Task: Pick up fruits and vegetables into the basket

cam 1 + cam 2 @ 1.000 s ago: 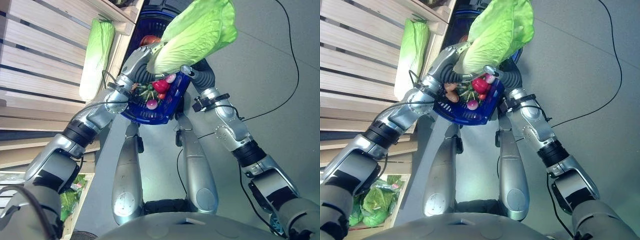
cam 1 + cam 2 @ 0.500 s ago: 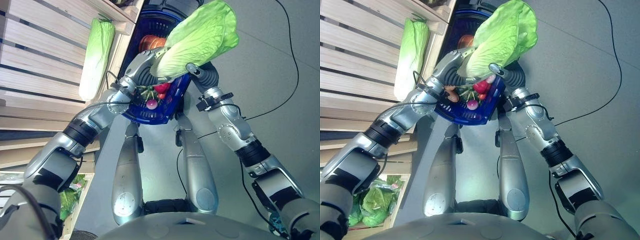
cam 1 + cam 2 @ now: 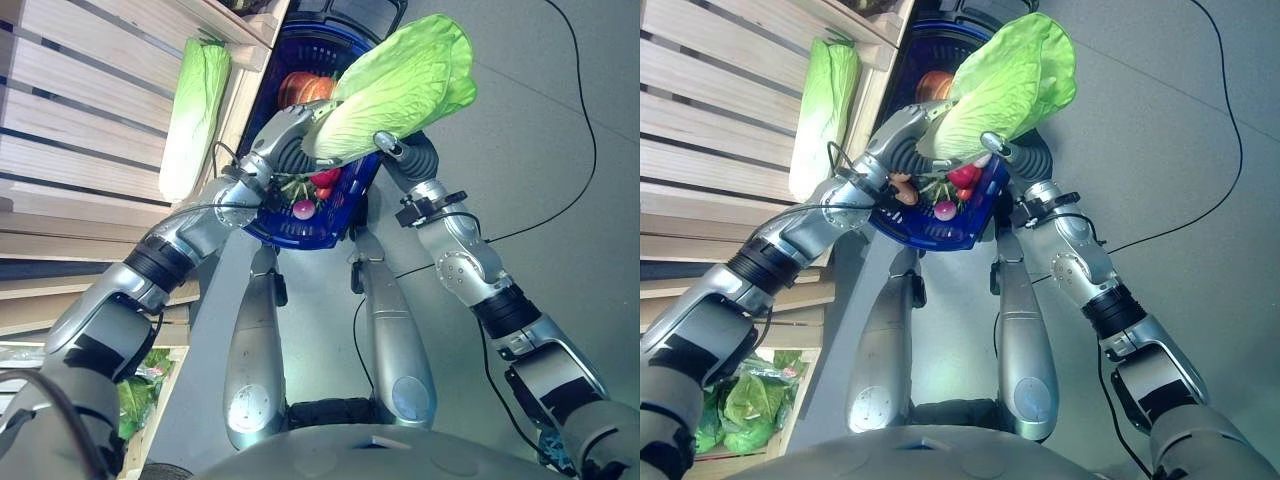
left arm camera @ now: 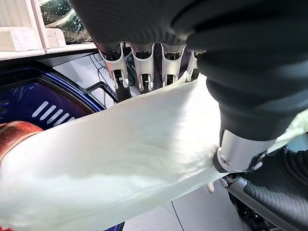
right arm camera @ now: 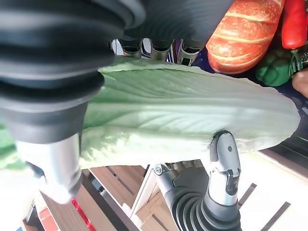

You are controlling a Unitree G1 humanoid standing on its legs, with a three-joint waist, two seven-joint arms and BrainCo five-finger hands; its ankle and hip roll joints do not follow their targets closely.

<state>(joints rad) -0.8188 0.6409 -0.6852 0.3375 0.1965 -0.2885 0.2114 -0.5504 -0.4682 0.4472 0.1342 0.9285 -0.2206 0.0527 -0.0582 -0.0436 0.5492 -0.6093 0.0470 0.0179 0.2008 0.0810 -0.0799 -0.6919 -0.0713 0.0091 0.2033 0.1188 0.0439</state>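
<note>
Above the blue basket (image 3: 325,225), left hand closed on one cabbage (image 3: 400,85), right hand closing on it. Left hand (image 4: 144,62) at the pale stem end, fingers curled over the white ribs, thumb pressed against the near side. Right hand (image 5: 221,159) a little further along, fingers still open over the far face, thumb on the near, upper side. Held aloft, tilted, stem end low by the hands and over the basket, frilly green top pointing up and away, out past the rim. Long, pale at the base, bright yellow-green at the leaves. In the basket below: an orange pumpkin (image 3: 300,87), red pepper (image 3: 325,178), radishes (image 3: 303,208). Beside it to the left, a second cabbage (image 3: 190,115) lying on the wooden shelf (image 3: 80,130).
</note>
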